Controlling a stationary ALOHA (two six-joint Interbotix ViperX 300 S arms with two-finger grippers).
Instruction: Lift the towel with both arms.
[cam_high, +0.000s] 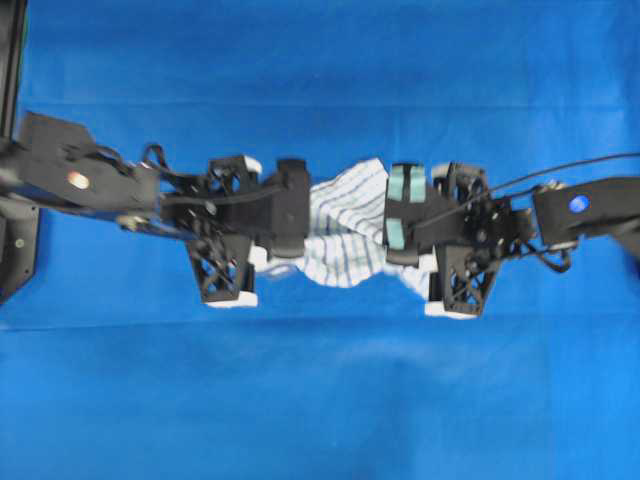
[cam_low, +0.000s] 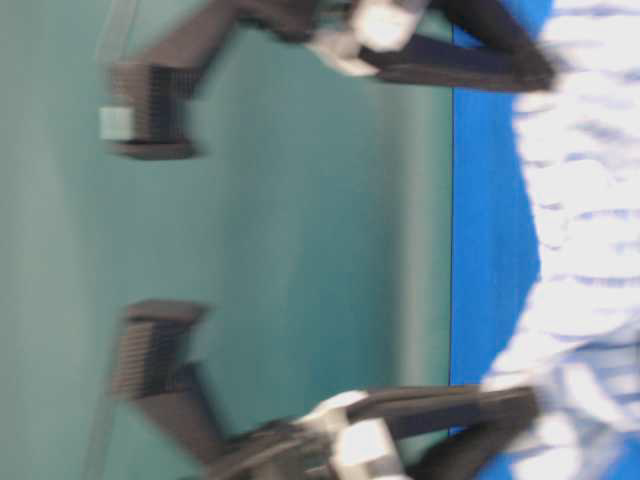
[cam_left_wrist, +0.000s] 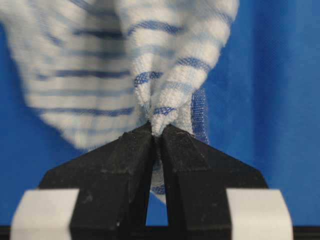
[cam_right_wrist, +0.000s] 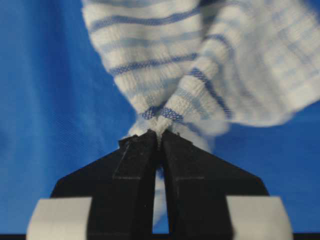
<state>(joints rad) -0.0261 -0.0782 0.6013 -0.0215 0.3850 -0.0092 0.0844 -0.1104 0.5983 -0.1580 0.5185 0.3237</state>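
Observation:
The white towel with blue and grey stripes (cam_high: 345, 235) hangs bunched between my two grippers over the blue table cover (cam_high: 320, 400). My left gripper (cam_high: 303, 225) is shut on the towel's left edge. In the left wrist view the black fingertips (cam_left_wrist: 156, 131) pinch a fold of the towel (cam_left_wrist: 150, 60). My right gripper (cam_high: 390, 222), with teal tape patches (cam_high: 405, 185), is shut on the right edge. In the right wrist view its tips (cam_right_wrist: 160, 134) pinch a gathered fold of the towel (cam_right_wrist: 210, 65). The blurred, sideways table-level view shows the towel (cam_low: 585, 250) between both pairs of fingers.
The blue cover spreads all round the arms. A black stand (cam_high: 15, 240) sits at the far left edge of the overhead view. A black cable (cam_high: 580, 165) runs from the right arm. A teal wall (cam_low: 300, 250) fills the table-level view.

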